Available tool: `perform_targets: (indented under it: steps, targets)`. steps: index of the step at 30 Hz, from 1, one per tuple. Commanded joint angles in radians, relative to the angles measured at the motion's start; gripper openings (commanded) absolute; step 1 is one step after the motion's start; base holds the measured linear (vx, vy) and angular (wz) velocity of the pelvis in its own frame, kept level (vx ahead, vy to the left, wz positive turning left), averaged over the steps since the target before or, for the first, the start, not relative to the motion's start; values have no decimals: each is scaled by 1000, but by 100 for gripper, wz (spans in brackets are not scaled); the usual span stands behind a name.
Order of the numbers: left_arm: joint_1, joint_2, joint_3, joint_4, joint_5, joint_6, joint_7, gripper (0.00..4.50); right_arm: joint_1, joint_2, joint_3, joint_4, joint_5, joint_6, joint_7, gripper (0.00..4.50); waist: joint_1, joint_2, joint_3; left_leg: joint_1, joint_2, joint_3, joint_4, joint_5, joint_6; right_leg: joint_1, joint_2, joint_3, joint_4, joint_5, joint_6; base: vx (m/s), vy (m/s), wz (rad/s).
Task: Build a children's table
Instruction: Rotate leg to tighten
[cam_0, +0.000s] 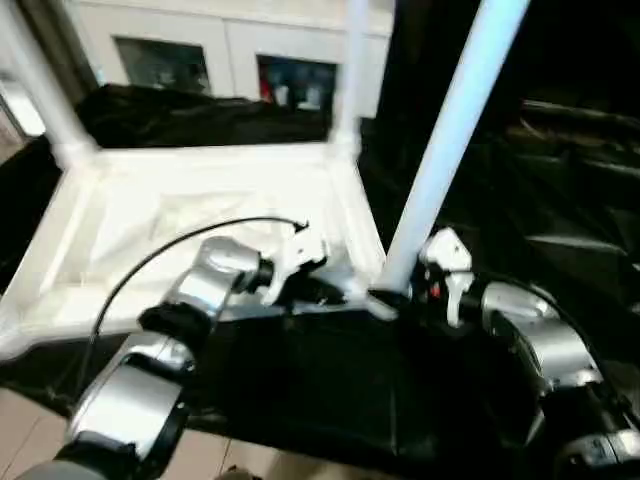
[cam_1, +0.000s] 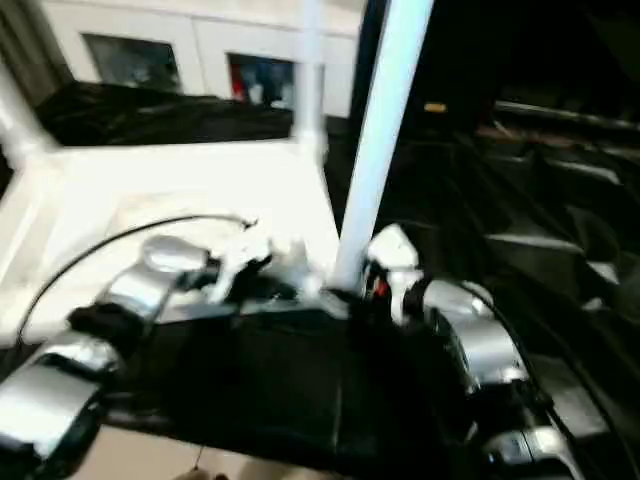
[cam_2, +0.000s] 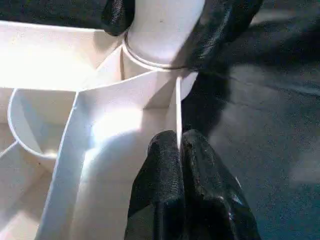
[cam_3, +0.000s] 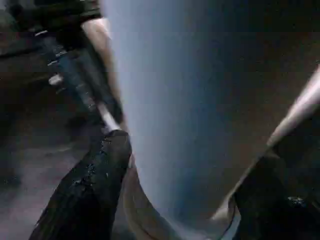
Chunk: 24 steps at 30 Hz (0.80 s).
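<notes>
**White table upside down, third leg going in at the near corner**

Black sheeting covers the work surface (cam_0: 330, 390) and drapes off into a dark background on the right, with white cabinets (cam_0: 215, 50) and some dark glass panels at the back. So that's the setting.

On top of the black cover sits the children's table top (cam_0: 200, 215), flipped over so the underside faces up. It's all white plastic, a raised rim all round, shallow ribs crossing the middle, round sockets at the corners. Two legs already stand upright in the far corners: the far left leg (cam_0: 40, 90) and the far right leg (cam_0: 352, 70).

A third leg (cam_0: 440, 150), long, round, white, leans up and to the right from the near right corner socket (cam_2: 155, 60). Its lower end sits in or right at that socket, can't tell how deep.

The right gripper (cam_3: 175, 200) has its black fingers (cam_3: 90, 190) clamped on either side of that leg's base, tight against it. In the left wrist view you can see those same fingers hugging the leg just above the socket.

The left gripper (cam_2: 179, 150) is pinching the thin rim wall (cam_2: 177, 110) of the table top just beside that corner, one finger each side of the edge. A black cable (cam_0: 170, 250) loops over the left forearm.
</notes>
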Motion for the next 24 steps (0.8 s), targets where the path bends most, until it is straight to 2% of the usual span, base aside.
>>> perform_targets:
  steps: [1, 6, 8, 11, 14, 18, 20, 21, 24]
  targets:
    - [30, -8, -60, -1, 21, 6, -71, 0, -1, -25, 32, -38, 25, 26, 89, 311, 5, 2, -49, 11, 53, -17, -59, -218, 70, 41, -61, 46, -64, -99, -278, 0, 0, 0]
    - [42, 16, -59, -17, 18, 11, -100, 0, 7, -57, 50, -55, 38, 46, 152, 311, 9, 0, -49, 11, 54, -19, -60, -225, 50, 41, -64, 47, -65, -124, -267, 0, 0, 0]
    - [56, 28, -55, -54, 8, 28, -106, 0, 10, -65, 55, -63, 42, 60, 170, 286, 11, 1, -52, 9, 55, -20, -59, -204, 55, 43, -64, 47, -59, -86, -271, 0, 0, 0]
    - [60, 27, -46, -66, 6, 23, -86, 0, 10, -59, 53, -61, 45, 64, 165, 273, 12, -1, -53, 8, 52, -18, -57, -183, 61, 43, -64, 46, -58, -65, -275, 0, 0, 0]
    - [55, 19, -39, -63, 5, 24, -75, 0, 8, -42, 57, -49, 43, 62, 153, 240, 14, -1, -52, 9, 51, -18, -57, -187, 58, 42, -64, 46, -60, -87, -270, 0, 0, 0]
    - [51, 6, -27, -68, -4, 31, -45, 0, 13, -6, 45, -24, 33, 66, 84, 224, 13, 0, -50, 10, 51, -19, -60, -203, 44, 39, -64, 47, -63, -115, -261, 0, 0, 0]
    - [32, -23, -3, -45, -2, 51, 50, 0, 9, 54, 23, 50, -26, 45, -91, 212, 5, 2, -45, 11, 49, -21, -64, -261, 18, 33, -67, 48, -72, -212, -241, 0, 0, 0]
    - [28, -29, -1, -38, 2, 53, 72, 0, 9, 66, 19, 64, -33, 42, -122, 209, 0, -1, -42, 13, 46, -26, -66, -298, -1, 31, -69, 48, -81, -290, -222, 0, 0, 0]
    - [4, -63, 10, 0, 23, 75, 190, 0, 8, 121, -5, 116, -65, 22, -265, 204, -9, 1, -40, 20, 46, -30, -69, -343, -18, 23, -67, 49, -93, -387, -184, 0, 0, 0]
